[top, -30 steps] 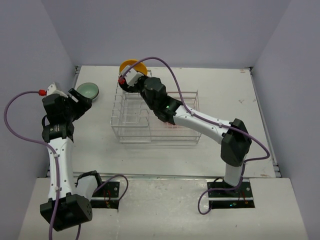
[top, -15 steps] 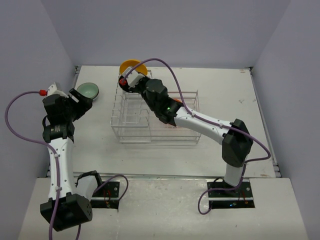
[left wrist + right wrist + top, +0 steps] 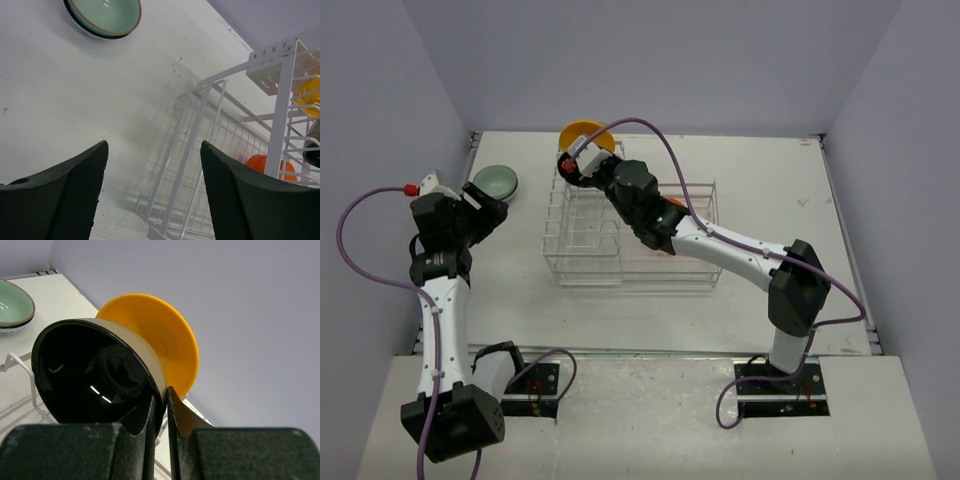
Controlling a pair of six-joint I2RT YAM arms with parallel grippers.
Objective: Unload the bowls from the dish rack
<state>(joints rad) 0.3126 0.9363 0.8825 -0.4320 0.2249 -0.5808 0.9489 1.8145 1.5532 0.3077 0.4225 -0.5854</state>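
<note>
The white wire dish rack (image 3: 620, 240) stands mid-table. My right gripper (image 3: 165, 392) is shut on the rim of a glossy black bowl (image 3: 95, 375), held on edge over the rack's tall far end (image 3: 582, 190). Right behind it a yellow bowl (image 3: 160, 335) stands upright in the slots. An orange-red bowl (image 3: 262, 165) lies in the rack's low basket. The pale mint green bowl (image 3: 495, 181) sits on the table left of the rack. My left gripper (image 3: 155, 150) hovers open and empty between that bowl and the rack.
Grey walls close in the table (image 3: 770, 180) at the back and both sides. The right arm (image 3: 740, 250) stretches diagonally over the rack's low basket. A purple cable (image 3: 660, 150) loops above the rack.
The right gripper has stayed put with the black bowl still in it. The left arm has sunk back a little, its jaws staying open.
</note>
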